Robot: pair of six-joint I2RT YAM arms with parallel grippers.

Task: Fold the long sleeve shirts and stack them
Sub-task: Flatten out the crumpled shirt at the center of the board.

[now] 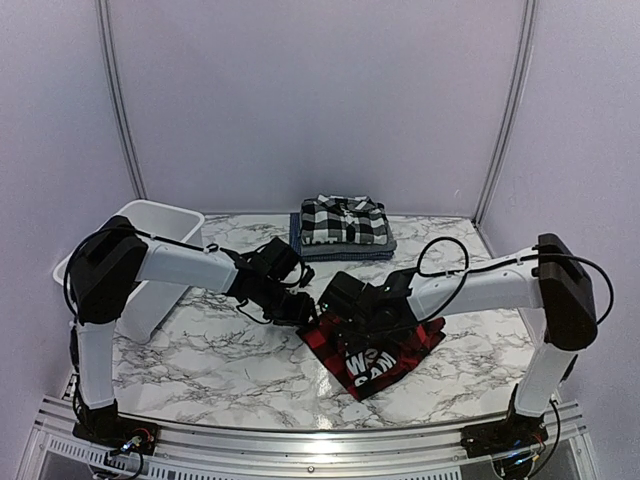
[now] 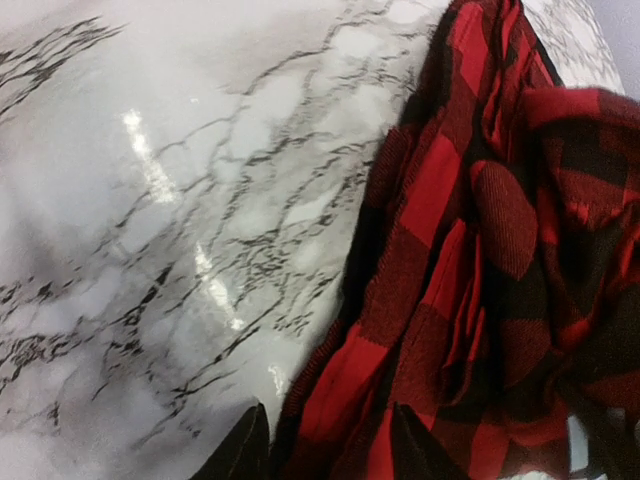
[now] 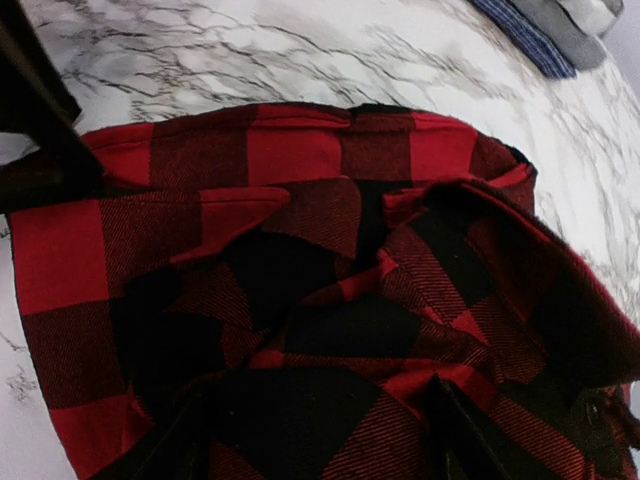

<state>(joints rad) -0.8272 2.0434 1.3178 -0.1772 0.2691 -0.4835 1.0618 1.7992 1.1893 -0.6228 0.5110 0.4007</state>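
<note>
Two arms meet over the middle of the marble tabletop (image 1: 200, 350) in the top view, toward its near edge. The left gripper (image 1: 300, 305) is at the left border of the red-and-black shirt (image 1: 385, 350) and the right gripper (image 1: 350, 320) is low on its far part. The garment lies crumpled, with a patch of white lettering turned up. At the middle of the far edge sits the stack, the black-and-white plaid shirt (image 1: 343, 220) folded on top of plainer blue cloth (image 1: 340, 250). The white tub (image 1: 150, 260) stands at the left edge, well apart from both. The left arm hides most of its inside, so what it holds cannot be told. From the left wrist, the left gripper (image 2: 325, 450) has its fingers spread and straddles the border of the red-and-black shirt (image 2: 450, 250), with cloth rising between them and bare marble (image 2: 150, 200) to one side. From the right wrist the red-and-black shirt (image 3: 300, 250) fills the picture in loose folds. The right gripper's fingers blend into the black squares at the bottom, but they stand apart. The blue (image 3: 540, 40) and grey (image 3: 590, 15) layers of the stack peek in at the top corner. The step in hand looks like flattening or gathering this shirt for its fold. To do it well, each gripper should take a single layer at a true edge, pull outward to smooth the creases before turning anything over, and keep the folded width close to that of the stack.
</note>
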